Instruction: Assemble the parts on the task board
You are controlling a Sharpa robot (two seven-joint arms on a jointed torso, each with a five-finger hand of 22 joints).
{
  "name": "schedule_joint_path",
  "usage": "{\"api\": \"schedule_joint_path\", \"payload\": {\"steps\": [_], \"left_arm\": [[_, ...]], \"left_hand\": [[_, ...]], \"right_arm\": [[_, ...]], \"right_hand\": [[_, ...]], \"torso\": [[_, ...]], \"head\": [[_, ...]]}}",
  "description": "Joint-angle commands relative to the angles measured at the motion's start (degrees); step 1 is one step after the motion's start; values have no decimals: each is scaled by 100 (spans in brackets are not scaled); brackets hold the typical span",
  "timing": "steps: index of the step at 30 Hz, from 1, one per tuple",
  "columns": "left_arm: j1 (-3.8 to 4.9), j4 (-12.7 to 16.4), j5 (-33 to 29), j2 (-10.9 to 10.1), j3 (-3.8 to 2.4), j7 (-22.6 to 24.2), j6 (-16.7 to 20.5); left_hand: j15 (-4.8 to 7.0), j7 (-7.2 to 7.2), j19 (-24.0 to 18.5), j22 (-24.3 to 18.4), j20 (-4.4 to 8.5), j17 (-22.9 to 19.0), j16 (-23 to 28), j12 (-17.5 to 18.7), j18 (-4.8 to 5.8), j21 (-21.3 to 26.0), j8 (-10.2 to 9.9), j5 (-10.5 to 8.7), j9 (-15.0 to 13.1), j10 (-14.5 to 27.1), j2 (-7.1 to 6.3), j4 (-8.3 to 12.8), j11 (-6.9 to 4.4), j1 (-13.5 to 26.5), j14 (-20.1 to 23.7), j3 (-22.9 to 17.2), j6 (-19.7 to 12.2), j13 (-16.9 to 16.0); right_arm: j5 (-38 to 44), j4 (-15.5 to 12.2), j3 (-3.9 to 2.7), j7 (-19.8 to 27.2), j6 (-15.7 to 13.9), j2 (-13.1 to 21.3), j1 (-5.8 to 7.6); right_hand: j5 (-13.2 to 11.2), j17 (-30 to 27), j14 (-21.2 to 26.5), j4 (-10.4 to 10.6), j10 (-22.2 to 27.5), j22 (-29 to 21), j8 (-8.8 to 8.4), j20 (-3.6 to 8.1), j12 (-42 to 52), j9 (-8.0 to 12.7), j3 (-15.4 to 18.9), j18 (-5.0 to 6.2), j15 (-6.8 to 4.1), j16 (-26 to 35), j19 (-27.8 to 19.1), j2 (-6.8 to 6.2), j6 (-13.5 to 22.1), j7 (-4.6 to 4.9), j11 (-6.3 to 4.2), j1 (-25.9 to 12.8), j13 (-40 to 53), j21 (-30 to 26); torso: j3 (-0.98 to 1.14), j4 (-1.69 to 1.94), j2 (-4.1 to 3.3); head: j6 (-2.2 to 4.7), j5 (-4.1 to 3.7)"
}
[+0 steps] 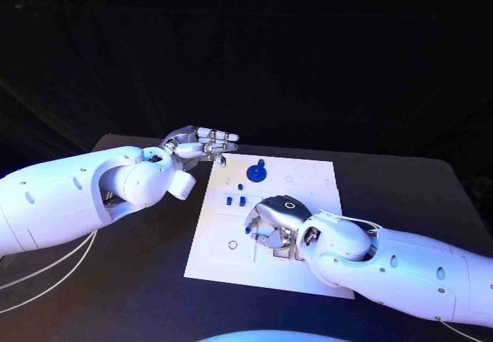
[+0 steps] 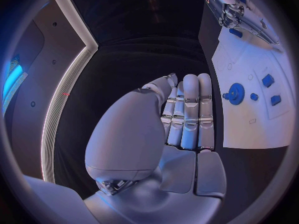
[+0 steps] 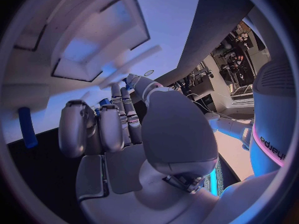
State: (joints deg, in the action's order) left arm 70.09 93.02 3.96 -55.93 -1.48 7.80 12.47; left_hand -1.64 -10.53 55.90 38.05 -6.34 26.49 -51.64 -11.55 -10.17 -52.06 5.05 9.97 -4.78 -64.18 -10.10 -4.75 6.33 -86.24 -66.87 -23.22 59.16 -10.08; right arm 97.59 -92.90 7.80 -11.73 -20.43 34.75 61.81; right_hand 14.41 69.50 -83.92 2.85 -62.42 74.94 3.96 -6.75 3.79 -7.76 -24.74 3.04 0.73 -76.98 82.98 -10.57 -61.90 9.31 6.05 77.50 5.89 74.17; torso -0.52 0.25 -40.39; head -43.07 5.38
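Observation:
The white task board (image 1: 308,178) lies in the middle of the black table. A blue gear-like part (image 1: 257,172) stands near its far edge, with small blue parts (image 1: 234,201) just in front of it. My right hand (image 1: 272,222) is curled down over the board's middle, and a blue part (image 2: 235,32) lies at its fingertips; whether it is gripped is hidden. In the right wrist view the right hand (image 3: 118,129) faces the board (image 3: 168,15), and another blue part (image 3: 26,127) lies off to one side. My left hand (image 1: 200,146) hovers by the board's far left corner, its fingers (image 2: 190,109) straight and holding nothing.
The board has several recesses (image 3: 93,50) and small holes (image 1: 233,244). Bare black table (image 1: 411,192) surrounds the board. My left forearm (image 1: 82,196) hangs over the table left of the board, and my right forearm (image 1: 411,271) crosses its near right corner.

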Motion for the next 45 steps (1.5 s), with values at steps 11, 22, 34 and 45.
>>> {"api": "schedule_joint_path", "payload": {"steps": [11, 22, 34, 45], "left_arm": [[5, -21, -27, -20, 6, -10, -119], [5, -18, -27, -18, 14, -6, -123], [5, -17, -27, -24, 19, -14, -128], [5, -7, -27, -34, 19, -18, -126]], "left_hand": [[6, -7, 5, -8, -28, -9, 29, -38, -41, 30, -22, -9, 7, 65, 46, 12, 0, 16, 34, 19, -42, -9], [5, -8, 4, -10, -29, -12, 32, -40, -41, 33, -23, -9, 8, 69, 46, 14, 1, 16, 37, 20, -44, -9], [3, -9, 2, -13, -31, -18, 38, -45, -41, 39, -24, -10, 10, 75, 46, 16, 3, 17, 43, 24, -47, -10], [3, -9, 2, -13, -31, -18, 38, -45, -41, 39, -24, -10, 10, 75, 46, 16, 3, 17, 43, 24, -47, -10]], "right_arm": [[-110, -722, -132, -177, -235, 998, 315], [-124, -589, -152, -104, 370, 1554, 610], [-36, -365, -136, -54, 561, 1430, 604], [-92, -156, -113, -51, 659, 1241, 558]], "right_hand": [[3, -132, -153, 15, 119, 861, -19, -5, 124, 30, 206, 80, 12, 108, -116, -61, 69, -100, -42, -83, -7, -199], [64, -130, -164, 53, 357, 826, -22, -8, 279, 88, 778, 90, 27, 96, -132, -100, 215, -287, -18, -69, -29, -306], [90, -153, -162, 63, 354, 838, -7, -8, 419, 97, 923, 83, 20, 104, -104, 29, 196, -342, -26, 66, -18, -285], [-167, -29, -206, 87, -60, 968, 19, 68, 653, 84, 682, 18, -79, 5, 66, 290, 14, -240, -153, 211, -3, 40]], "torso": [[-6, -11, 4], [-7, -12, 9], [-13, -9, 8], [-9, -13, 3]], "head": [[72, -129], [99, -200], [101, -193], [91, -183]]}}
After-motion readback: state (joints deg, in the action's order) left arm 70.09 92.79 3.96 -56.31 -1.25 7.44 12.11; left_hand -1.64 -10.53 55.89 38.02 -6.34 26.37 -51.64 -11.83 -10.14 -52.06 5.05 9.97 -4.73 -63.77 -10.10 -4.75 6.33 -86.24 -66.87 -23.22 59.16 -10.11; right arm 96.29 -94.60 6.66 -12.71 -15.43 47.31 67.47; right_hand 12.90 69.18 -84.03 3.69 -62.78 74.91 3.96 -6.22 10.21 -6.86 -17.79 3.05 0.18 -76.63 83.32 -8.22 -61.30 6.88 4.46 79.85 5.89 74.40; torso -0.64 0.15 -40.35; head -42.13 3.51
